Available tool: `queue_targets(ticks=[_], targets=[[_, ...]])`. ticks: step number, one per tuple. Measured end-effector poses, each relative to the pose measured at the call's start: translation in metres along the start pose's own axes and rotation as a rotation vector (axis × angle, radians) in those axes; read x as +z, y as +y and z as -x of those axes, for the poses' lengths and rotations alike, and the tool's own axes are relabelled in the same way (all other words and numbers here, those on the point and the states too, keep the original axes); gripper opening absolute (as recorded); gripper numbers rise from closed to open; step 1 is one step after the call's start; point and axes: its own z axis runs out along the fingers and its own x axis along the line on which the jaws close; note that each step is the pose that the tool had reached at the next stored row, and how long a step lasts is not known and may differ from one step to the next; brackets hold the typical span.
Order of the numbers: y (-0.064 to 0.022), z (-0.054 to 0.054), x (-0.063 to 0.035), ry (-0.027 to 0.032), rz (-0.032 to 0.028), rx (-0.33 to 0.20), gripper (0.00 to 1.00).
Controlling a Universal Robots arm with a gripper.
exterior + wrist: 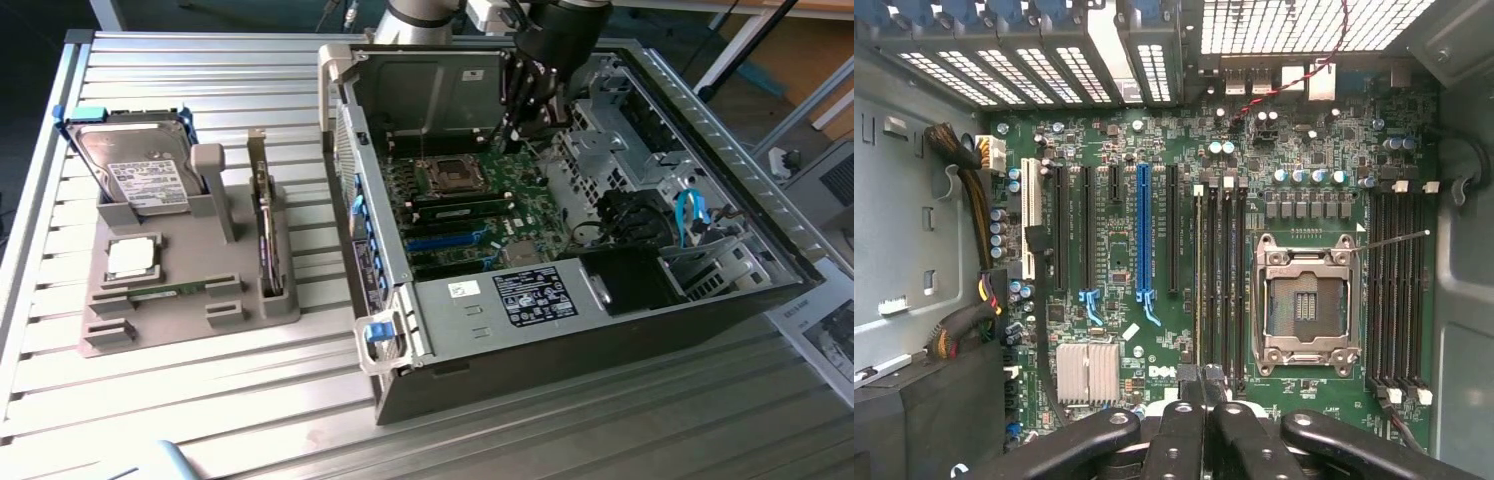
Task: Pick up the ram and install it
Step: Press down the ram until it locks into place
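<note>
Open computer case (pixel 587 330) beside grey holder (pixel 174 310) carrying hard drive (pixel 134 170), perhaps processor (pixel 131 257).

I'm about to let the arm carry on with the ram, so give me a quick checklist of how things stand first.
1. Jaws shut: ok. The gripper hangs over the motherboard inside the case.
2. Something held in the jaws: cannot tell.
3. Stick in a memory slot: ok. A ram stick stands in the slot farthest from the CPU socket.
4. That stick fully latched: cannot tell.
5. Neighbouring slots free: ok.
6. Tray emptied of memory: not ok. A thin green stick lies on it.
</note>
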Motion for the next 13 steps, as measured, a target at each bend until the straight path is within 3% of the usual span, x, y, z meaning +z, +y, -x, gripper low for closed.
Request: queue_targets(ticks=[9,13], targets=[[0.0,0.0,0.0,0.0001,0.0,0.0,0.1],[0.0,0.0,0.0002,0.0001,0.0065,0.128,0.1]])
